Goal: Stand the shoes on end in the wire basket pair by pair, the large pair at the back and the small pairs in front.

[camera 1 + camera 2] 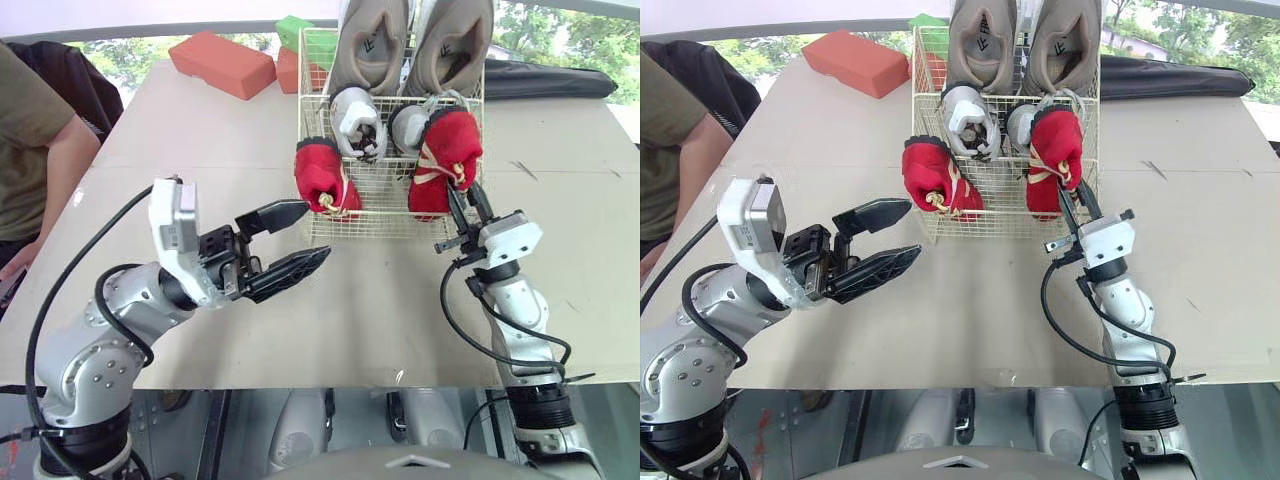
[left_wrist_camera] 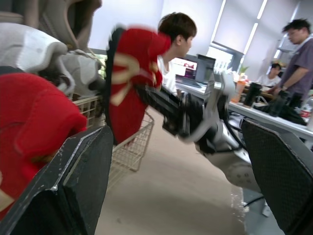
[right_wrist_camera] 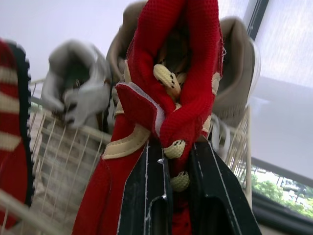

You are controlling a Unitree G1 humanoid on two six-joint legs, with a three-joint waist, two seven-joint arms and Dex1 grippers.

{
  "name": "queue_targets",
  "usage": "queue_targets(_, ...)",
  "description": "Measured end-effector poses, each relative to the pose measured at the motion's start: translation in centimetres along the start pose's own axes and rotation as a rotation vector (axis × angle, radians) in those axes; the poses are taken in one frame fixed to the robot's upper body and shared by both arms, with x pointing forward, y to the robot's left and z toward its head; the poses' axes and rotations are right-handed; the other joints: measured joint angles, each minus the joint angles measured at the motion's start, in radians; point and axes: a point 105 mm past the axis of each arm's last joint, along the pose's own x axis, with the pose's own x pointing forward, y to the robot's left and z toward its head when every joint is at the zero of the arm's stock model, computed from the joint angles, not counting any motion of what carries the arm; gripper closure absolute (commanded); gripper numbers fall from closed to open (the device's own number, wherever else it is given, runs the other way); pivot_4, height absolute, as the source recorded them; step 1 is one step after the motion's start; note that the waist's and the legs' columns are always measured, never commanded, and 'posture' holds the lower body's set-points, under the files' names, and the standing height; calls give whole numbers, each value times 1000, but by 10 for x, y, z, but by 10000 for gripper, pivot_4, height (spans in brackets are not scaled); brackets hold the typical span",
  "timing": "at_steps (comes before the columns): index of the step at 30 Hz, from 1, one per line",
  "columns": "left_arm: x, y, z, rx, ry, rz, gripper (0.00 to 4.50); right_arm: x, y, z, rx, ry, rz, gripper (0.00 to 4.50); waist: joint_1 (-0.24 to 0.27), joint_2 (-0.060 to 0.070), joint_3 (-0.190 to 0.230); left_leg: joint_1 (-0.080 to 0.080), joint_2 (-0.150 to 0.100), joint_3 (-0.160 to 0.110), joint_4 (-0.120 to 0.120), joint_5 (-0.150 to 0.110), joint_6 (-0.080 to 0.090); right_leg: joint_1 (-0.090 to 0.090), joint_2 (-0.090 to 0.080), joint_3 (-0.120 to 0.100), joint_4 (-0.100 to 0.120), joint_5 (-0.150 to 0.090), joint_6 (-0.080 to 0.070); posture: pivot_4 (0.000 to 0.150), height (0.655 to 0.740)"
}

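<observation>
At the 5 o'clock corner of the wire basket (image 1: 380, 225), the right gripper (image 1: 467, 207) is clamped on a small red shoe (image 1: 447, 160). Its two black fingers pinch the cream-laced front, and the shoe stands on end above them. Whether that shoe rests on the basket floor cannot be told. At the basket's 7 o'clock corner the other red shoe (image 1: 322, 175) stands upright against the front wire.

The left gripper (image 1: 312, 232) hovers over the table (image 1: 300, 340) just off that corner, fingers spread apart and holding nothing.

Behind the red pair, two small grey shoes (image 1: 357, 122) stand side by side mid-basket. At 12 o'clock the large tan pair (image 1: 370, 45) stands along the back wall. Each insole carries a dark logo mark, too small to read.

Past the basket toward 10 o'clock lie red blocks (image 1: 222, 63) and a green one (image 1: 293, 30). A person's arm (image 1: 55, 170) shows at 9 o'clock.
</observation>
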Motion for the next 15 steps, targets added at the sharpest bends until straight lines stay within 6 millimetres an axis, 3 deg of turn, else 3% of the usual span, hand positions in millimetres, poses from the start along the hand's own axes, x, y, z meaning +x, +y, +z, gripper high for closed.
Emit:
queue_targets(3,-1,2,-1,8,4,23,0,-19,6,-23,76,80,20,19846,1,-1,-1,2,0,0,0,0,0,2,0,0,0,-1,-2,1500,7400)
queue_targets(7,0,5,-3,4,10,49,0,-40,10,-22,155,122,110,737,2,-2,-1,9,1,1,-1,0,1,9,-1,1,0,-1,-2,1500,7400)
queue_targets(12,1,9,-10,-26,50,94,0,-65,4,-19,202,245,222,233,3,-1,-1,14,1,2,-2,-1,1,12,-2,2,0,-2,-2,1500,7400)
queue_targets(15,-3,6,-21,-55,100,111,0,-74,-6,-2,222,298,338,233,0,-1,0,14,1,3,-4,-1,1,11,-1,3,-1,-2,-2,1500,7400)
